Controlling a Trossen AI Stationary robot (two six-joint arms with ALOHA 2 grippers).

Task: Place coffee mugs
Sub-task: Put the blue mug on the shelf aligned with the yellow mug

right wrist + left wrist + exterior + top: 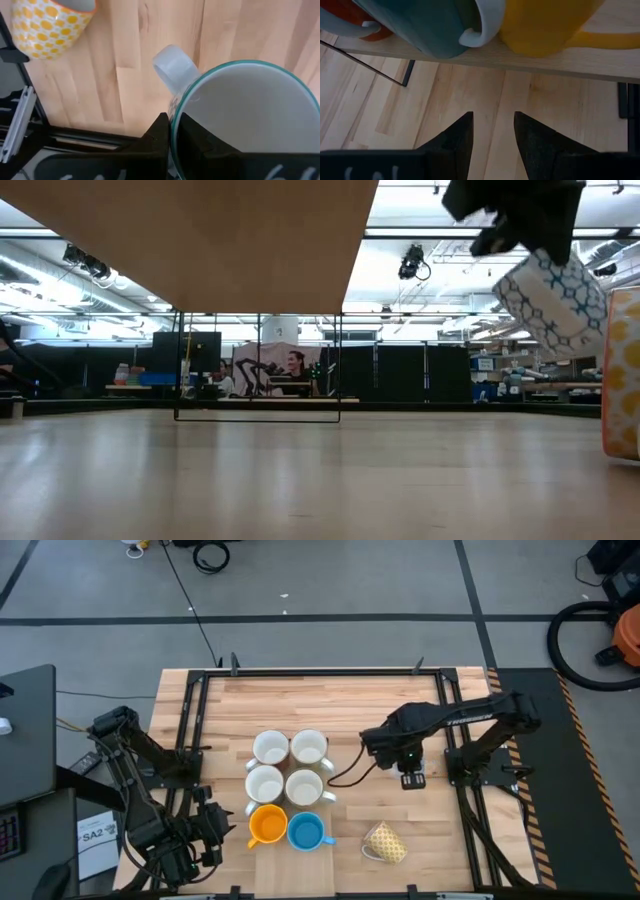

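Two rows of white mugs [287, 766] stand on a raised wooden shelf above the table, with an orange mug [267, 825] and a bright blue mug [305, 831] in front of them. A yellow patterned mug [384, 842] lies on its side near the table's front edge. My right gripper [172, 127] is shut on a blue-and-white patterned mug [550, 295], which it holds above the table right of the group; my arm hides most of that mug in the high view. My left gripper [205, 830] stands open left of the orange mug, nothing between its fingers [460, 135]. My right gripper pinches the patterned mug's rim [174, 111] just beside the handle [172, 67], one finger inside the mug and one finger [157, 135] outside. The fingers come from above, pointing steeply down. The mug hangs tilted below them, lifted clear of the table.
Black metal frame rails [195, 720] run along the table's left, right and far sides. A black cable [345, 778] lies between the white mugs and my right arm. There is bare wood at the far half of the table and right of the blue mug.
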